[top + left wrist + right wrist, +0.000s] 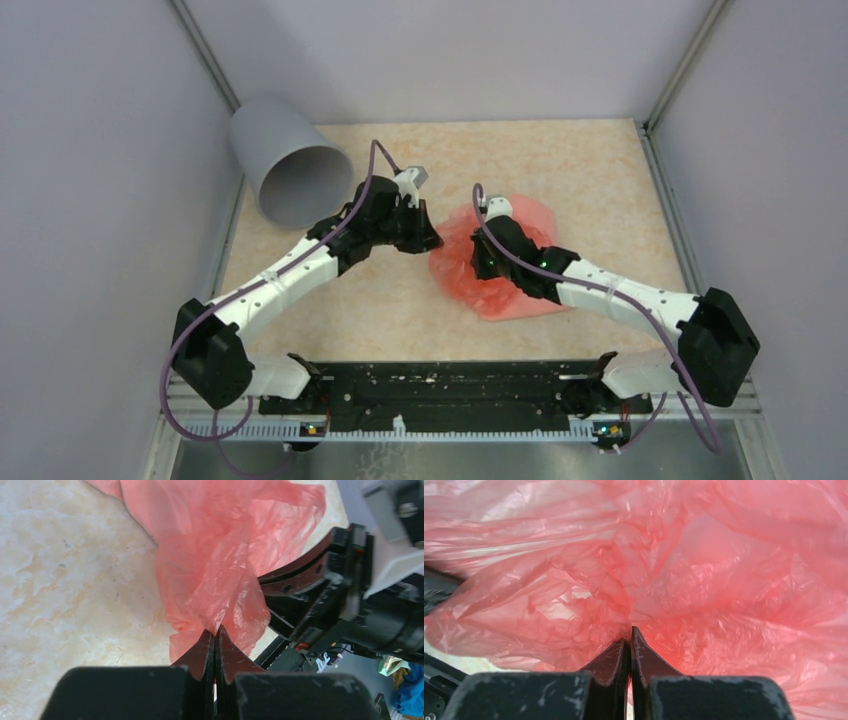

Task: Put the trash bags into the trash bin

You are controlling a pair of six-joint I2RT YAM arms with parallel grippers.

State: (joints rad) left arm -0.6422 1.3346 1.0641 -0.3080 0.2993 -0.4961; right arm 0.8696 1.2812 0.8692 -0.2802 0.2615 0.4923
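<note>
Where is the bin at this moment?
In the top view, the bin sits at the far-left corner of the table, its mouth turned toward the near side, beyond and left of the left gripper.

table (600,170): beige, marbled | walls (90,150): grey | blue cloth (410,692): past table edge

The trash bin (290,165) lies on its side at the far left corner of the counter (600,170). The trash bags (535,215) lie heaped to its right, mid-counter, with the left pincer (216,632) at their left edge and the right pincer (630,630) on them.
</note>
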